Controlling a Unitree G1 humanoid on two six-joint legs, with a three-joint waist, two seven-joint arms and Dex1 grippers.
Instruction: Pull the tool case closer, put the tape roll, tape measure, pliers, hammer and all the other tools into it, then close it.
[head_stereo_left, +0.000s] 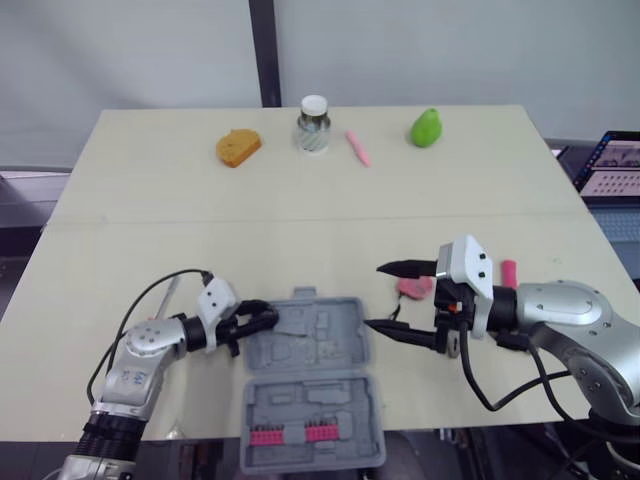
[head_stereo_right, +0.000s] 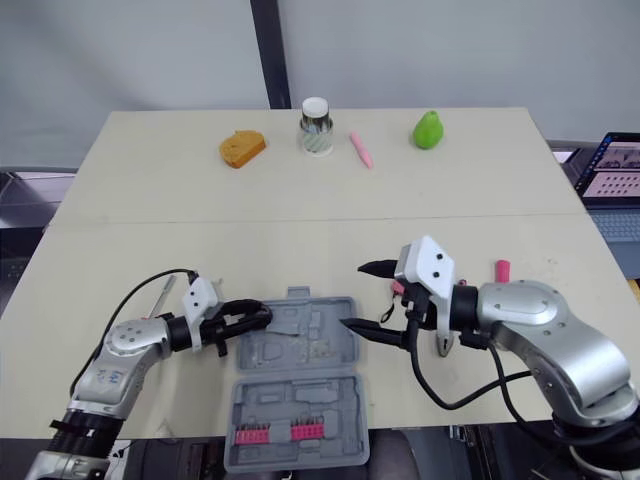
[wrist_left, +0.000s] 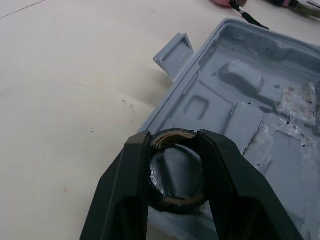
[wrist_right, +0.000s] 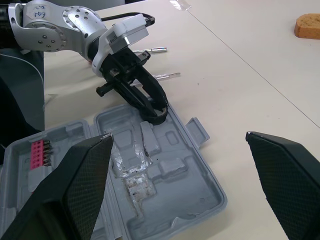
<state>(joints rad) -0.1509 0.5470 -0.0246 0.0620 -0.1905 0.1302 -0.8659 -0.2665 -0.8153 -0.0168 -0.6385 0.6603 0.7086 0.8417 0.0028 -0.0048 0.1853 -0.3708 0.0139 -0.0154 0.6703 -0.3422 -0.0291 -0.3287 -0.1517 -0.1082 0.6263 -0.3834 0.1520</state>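
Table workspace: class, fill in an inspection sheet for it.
Surface: beige table, seam across it.
Job's things: open grey plastic tool case at near edge; black tape roll at its left rim; pink tape measure to its right.
Clutter: orange-brown bread slice, white-lidded glass jar, pink pen, green pear along far edge.
Grippers: left gripper jaws shut on roll; right gripper jaws open, empty.
Cables: black cable loops by left arm; second cable under right arm.
Surroundings: open laptop at right; pale wall.

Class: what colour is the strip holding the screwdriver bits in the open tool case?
Pink plastic strip; clearest in the left eye view.
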